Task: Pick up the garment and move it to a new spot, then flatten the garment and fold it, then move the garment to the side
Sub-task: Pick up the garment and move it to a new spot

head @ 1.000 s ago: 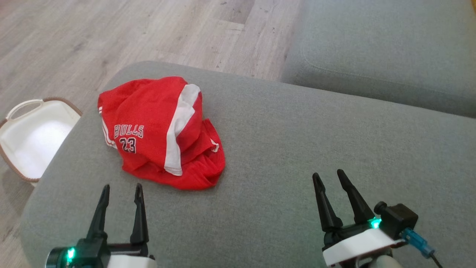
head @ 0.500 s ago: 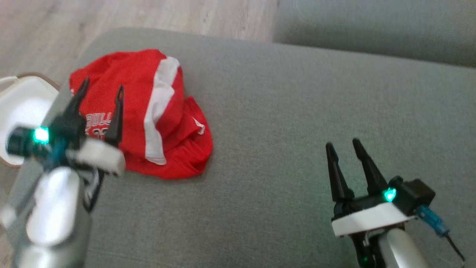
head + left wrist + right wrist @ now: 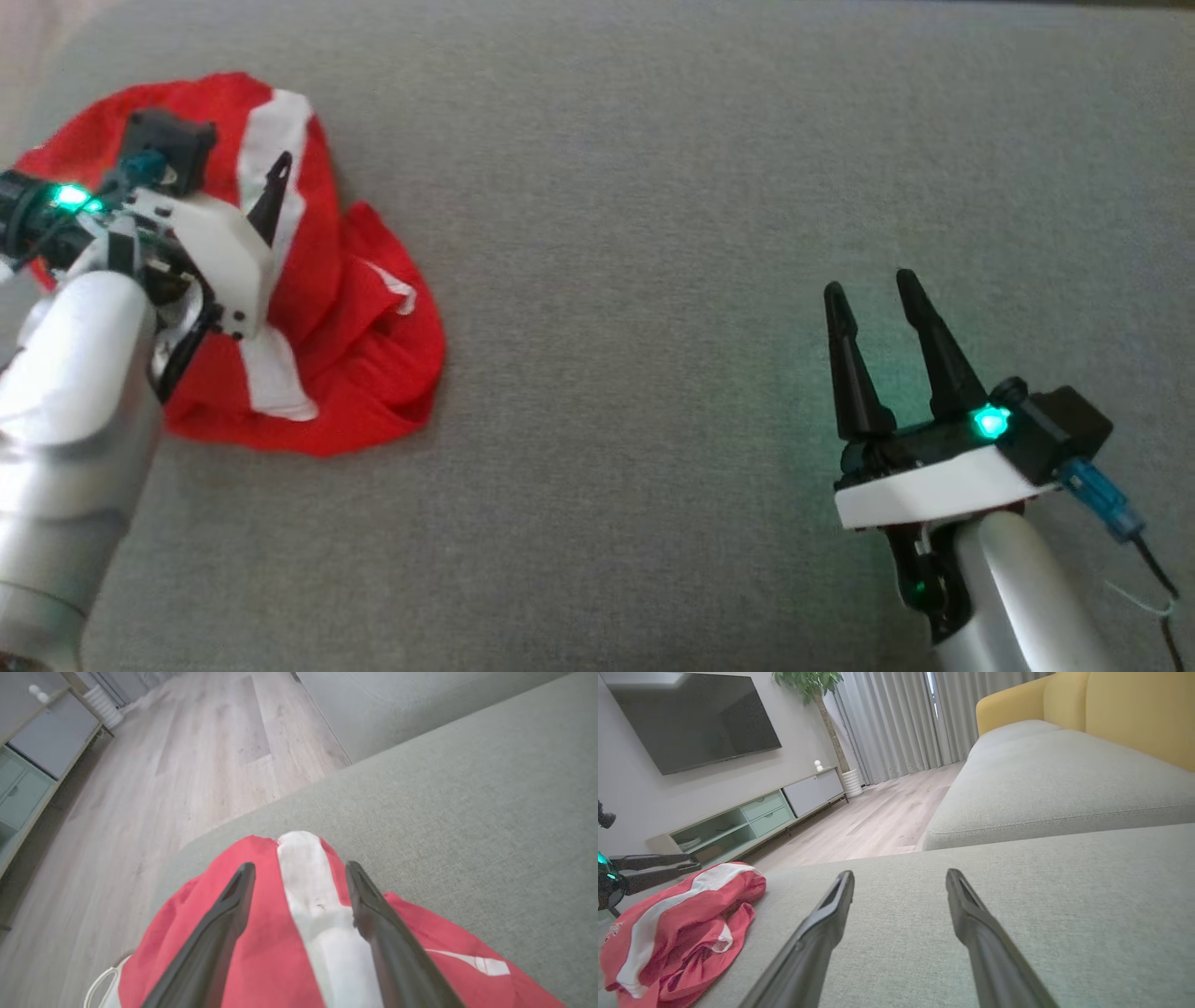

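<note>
Red garment w/ white stripes = crumpled heap at left end of the grey sofa cushion, close to its rounded edge, wood floor beyond. By the look: thin, limp, light cloth, no stiffness. Will sag + drape once lifted, and layers prob slide on each other, so a shallow pinch may take only the top layer. Best grab imo: the raised ridge along the white stripe, or a hem edge if one can be found. Left gripper is over the heap, fingers spread wide astride that stripe, nothing pinched; can't tell if tips touch cloth. Right gripper well apart over bare cushion, fingers spread, empty. Hidden: left arm covers heap's left part in head view, incl. one left finger. Garment type, openings, hems not readable in the bunching. Left wrist view cuts off heap's near side. White handle at its lower left, prob a basket, mostly cropped.
</note>
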`<state>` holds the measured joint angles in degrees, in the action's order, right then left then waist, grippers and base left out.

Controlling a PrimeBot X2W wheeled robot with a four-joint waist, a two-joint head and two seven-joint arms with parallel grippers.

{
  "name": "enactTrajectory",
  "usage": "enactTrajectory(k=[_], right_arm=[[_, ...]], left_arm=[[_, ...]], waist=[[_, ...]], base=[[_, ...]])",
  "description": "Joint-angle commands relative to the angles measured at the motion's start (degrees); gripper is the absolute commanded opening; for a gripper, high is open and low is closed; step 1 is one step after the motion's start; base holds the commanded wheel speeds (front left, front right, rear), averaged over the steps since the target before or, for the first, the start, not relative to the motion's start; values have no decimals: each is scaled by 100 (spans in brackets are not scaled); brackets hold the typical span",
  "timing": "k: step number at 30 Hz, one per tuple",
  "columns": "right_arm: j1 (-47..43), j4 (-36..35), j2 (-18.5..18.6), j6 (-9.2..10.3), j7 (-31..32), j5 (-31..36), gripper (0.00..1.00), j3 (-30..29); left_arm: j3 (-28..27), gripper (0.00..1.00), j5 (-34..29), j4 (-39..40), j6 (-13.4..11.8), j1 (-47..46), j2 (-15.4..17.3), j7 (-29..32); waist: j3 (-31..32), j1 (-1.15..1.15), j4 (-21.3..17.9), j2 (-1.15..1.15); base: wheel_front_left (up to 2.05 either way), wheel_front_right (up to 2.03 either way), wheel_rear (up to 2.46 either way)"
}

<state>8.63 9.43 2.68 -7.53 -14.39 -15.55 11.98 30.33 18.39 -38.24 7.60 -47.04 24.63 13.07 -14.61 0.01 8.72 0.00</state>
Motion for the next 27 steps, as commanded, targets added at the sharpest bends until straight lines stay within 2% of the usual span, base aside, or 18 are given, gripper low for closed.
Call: enactTrajectory(k=[1, 5, 10, 12, 13, 16, 20, 21, 27], right_arm=[[195, -224, 20, 4, -61, 25, 100, 129], [257, -260, 20, 4, -61, 6, 100, 125], [262, -270, 20, 4, -61, -3, 100, 127], [264, -259, 20, 4, -61, -4, 100, 129], [267, -253, 20, 4, -61, -5, 100, 129], [267, -234, 20, 4, -61, -10, 100, 114], [242, -205, 20, 4, -61, -13, 100, 132], [242, -205, 20, 4, -61, -13, 100, 132], [153, -142, 20, 4, -61, -45, 100, 132]], left_arm=[[-117, 100, 125, -7, -12, -373, 366, 79], [173, 100, 314, -487, -12, -610, 504, 324], [349, 100, 547, -1018, -12, -679, 481, 611], [434, 20, 698, -1115, -12, -677, 479, 682], [469, 0, 741, -1145, -12, -691, 494, 664], [495, 0, 850, -1210, -11, -760, 512, 465], [354, 0, 844, -1174, -115, -986, 524, -311], [354, 0, 844, -1174, -115, -986, 524, -311], [110, 0, 780, -968, -488, -1256, 499, -1554]], waist=[[-167, -1, -175, 0], [-272, -1, -295, 0], [-299, -1, -361, 0], [-286, -1, -374, 0], [-274, -1, -377, 0], [-220, -1, -363, 0], [-99, -1, -333, 0], [-99, -1, -333, 0], [209, -1, -267, 0]], base=[[0, 0, 0], [0, 0, 0], [0, 0, 0], [0, 0, 0], [0, 0, 0], [0, 0, 0], [0, 0, 0], [0, 0, 0], [0, 0, 0]])
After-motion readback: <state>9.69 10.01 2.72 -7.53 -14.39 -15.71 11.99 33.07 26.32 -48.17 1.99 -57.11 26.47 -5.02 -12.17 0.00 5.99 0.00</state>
